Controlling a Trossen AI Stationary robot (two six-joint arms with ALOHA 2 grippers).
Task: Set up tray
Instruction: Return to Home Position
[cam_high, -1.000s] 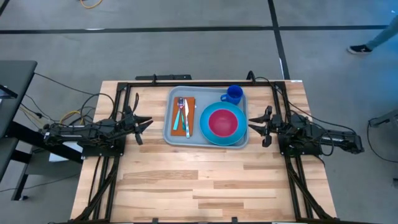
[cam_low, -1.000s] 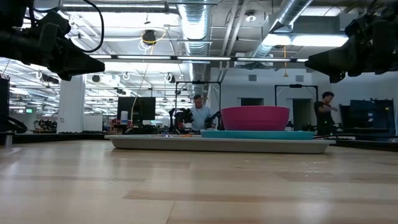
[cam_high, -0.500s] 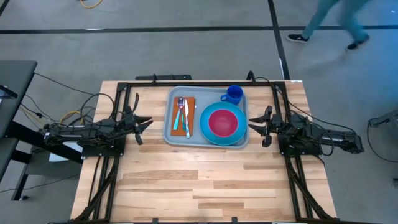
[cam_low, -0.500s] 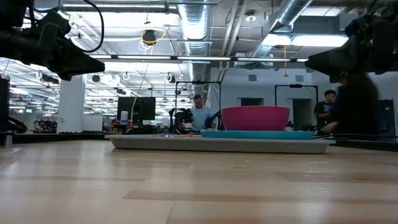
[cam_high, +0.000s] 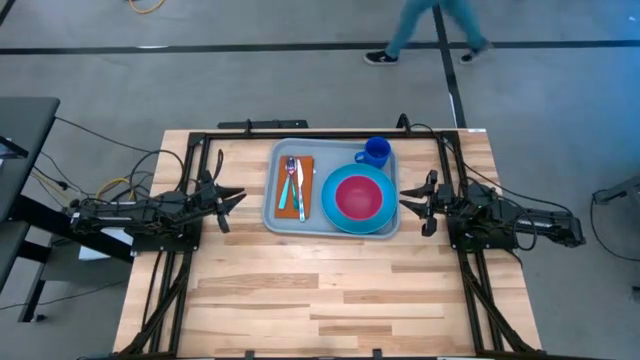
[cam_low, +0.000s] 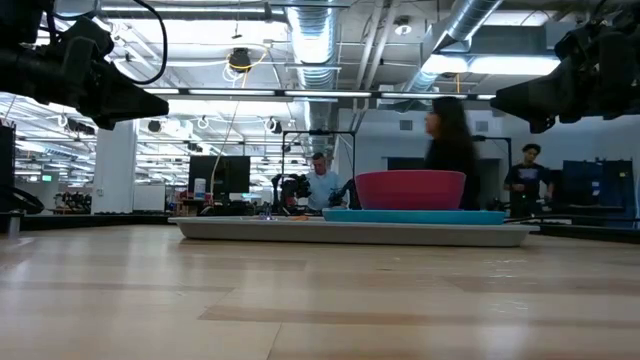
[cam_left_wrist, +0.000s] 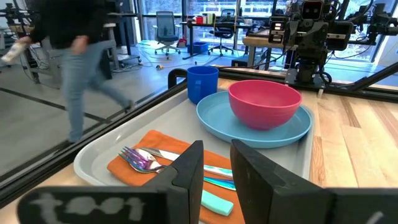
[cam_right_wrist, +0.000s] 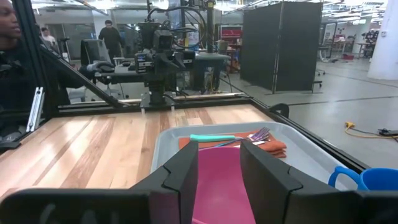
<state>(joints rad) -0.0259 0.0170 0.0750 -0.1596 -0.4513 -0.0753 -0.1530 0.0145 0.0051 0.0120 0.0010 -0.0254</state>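
Tray (cam_high: 340, 155) holds napkin (cam_high: 308, 175) left, plate (cam_high: 328, 200) right (mug (cam_high: 375, 152) behind).

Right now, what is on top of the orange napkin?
A fork, a spoon and a knife lie on the orange napkin in the tray. Whatever is under the napkin is covered.

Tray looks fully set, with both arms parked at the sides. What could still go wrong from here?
1. The right hand hangs open right by the rim of the tray; a stray swing could shove it.
2. The fork, spoon and knife lie loose on the napkin, so a bump might slide them.
3. A person is on the floor just beyond the far edge of the table.
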